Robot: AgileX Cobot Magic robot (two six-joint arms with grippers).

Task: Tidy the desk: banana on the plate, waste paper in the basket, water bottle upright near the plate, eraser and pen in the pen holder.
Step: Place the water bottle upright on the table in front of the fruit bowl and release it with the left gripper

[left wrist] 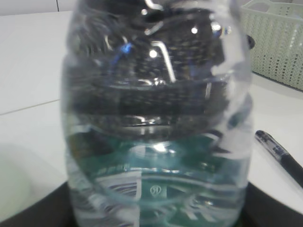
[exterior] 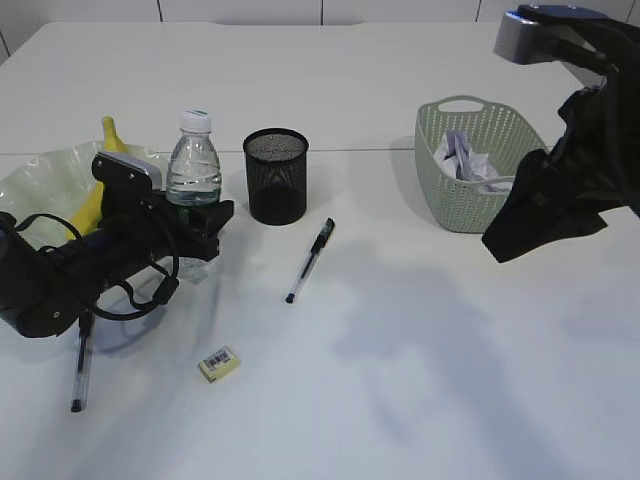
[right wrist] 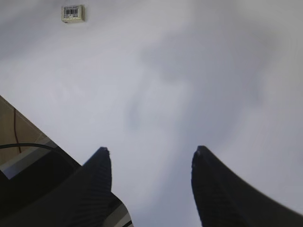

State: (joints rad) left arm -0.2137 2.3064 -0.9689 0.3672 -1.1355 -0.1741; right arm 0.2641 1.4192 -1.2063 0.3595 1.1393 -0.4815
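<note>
The water bottle (exterior: 194, 160) stands upright just beside the plate (exterior: 40, 175), and the left hand (exterior: 200, 228) is around its lower part. Its fingers reach past the bottle to the right in the exterior view, and the left wrist view is filled by the bottle (left wrist: 156, 123) so close that no finger shows clearly, only dark shapes at the bottom corners. The jaws stand at about the bottle's width, but whether they press it or merely flank it I cannot tell.

The banana (exterior: 98, 190) lies on the plate, its middle covered by the left arm. The pen holder (exterior: 276, 175) stands right of the bottle, near it but apart. One pen (exterior: 310, 259) lies slanted on the surface (exterior: 420, 380) in front of the holder; a second pen (exterior: 80, 365) lies near the left edge, its upper end hidden under the arm's cables. The eraser (exterior: 218, 362) lies alone on the surface between the two pens (barcode sticker facing up).

The basket (exterior: 470, 165) sits at the right with crumpled paper (exterior: 470, 160) inside, its right rim cut off by the right arm. The right hand (right wrist: 151, 156) hangs over bare surface with its two fingers well apart and nothing between them; in the exterior view it is only a dark, draped shape.
</note>
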